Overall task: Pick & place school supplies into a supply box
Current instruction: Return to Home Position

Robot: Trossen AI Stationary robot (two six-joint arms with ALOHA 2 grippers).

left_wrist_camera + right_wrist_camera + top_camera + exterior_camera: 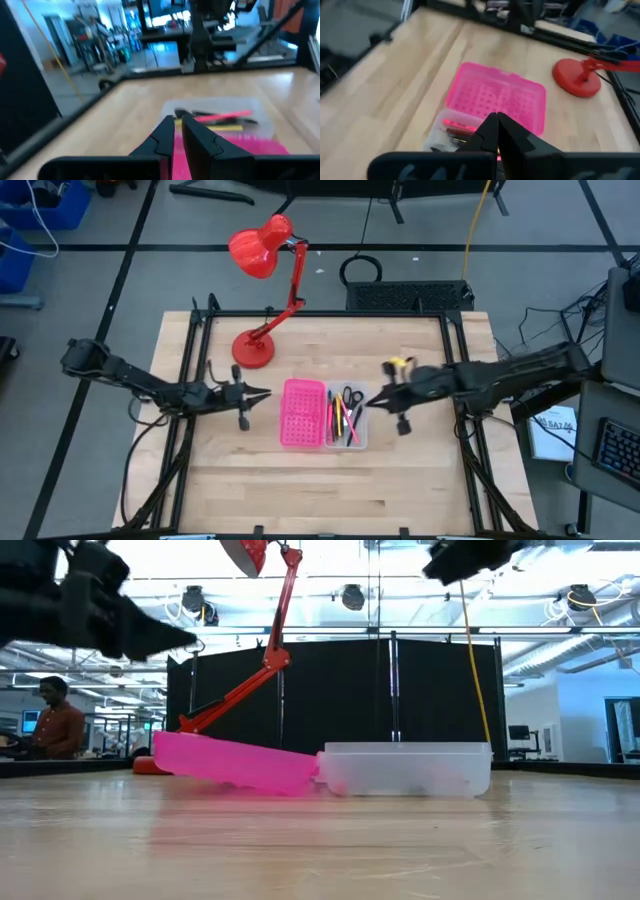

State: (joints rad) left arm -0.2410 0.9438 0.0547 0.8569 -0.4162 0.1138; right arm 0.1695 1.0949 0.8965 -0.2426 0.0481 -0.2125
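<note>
Two grippers hover above table, flanking supply box at mid-table: left gripper beside pink half, right gripper beside clear tray. Both jaws pinched together, holding nothing. Inside clear tray: scissors, pens. Red lamp stands behind box.

No legible text, label, brand, number or sign appears in any view. A white sheet beyond the right edge of the table carries dark print. Its characters are too small to read.
</note>
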